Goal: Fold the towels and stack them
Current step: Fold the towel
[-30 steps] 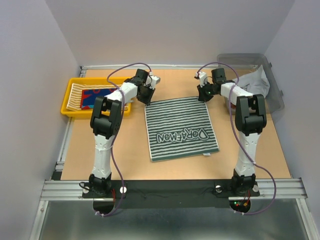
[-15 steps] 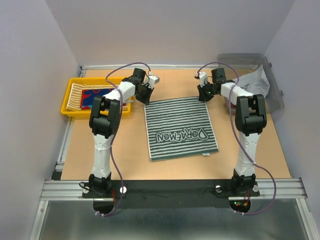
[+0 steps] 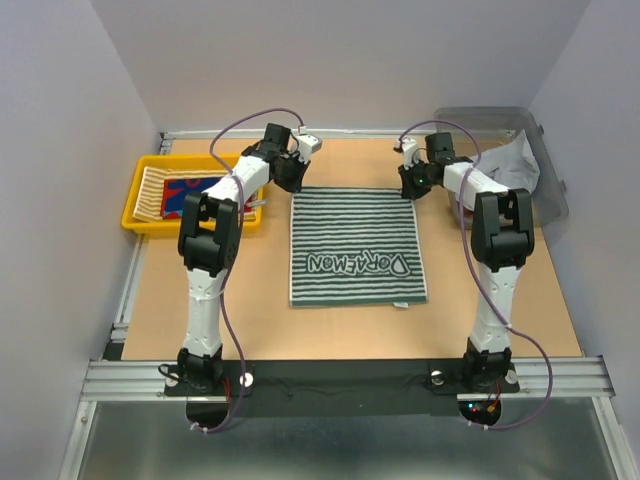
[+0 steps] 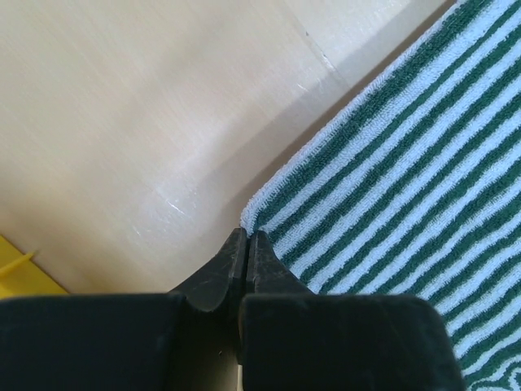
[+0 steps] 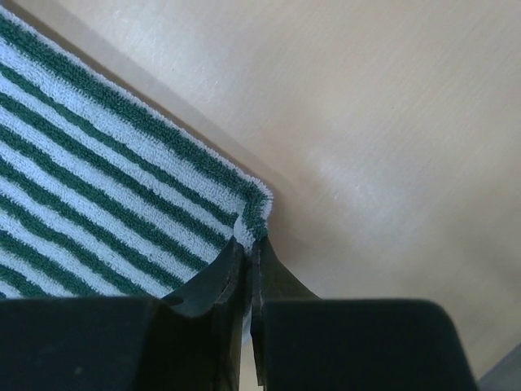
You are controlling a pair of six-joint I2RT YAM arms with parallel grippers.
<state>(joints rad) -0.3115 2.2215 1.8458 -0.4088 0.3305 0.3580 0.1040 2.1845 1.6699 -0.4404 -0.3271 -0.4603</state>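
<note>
Left pincer, right pincer each clamp a far corner of the striped towel, flat right of the yellow tray. Looks like first fold: you lift both evenly, carry to near edge.

This is a robotics lab test cell, not a lived-in room. 2 white-and-black robot arms, the left arm and the right arm, are bolted to aluminium rails at the near edge of a plain wooden tabletop, with purple cables looping along them. Bare pale walls box the table in on 3 sides. A yellow plastic tray and a clear plastic bin stand at the far left and far right.
</note>
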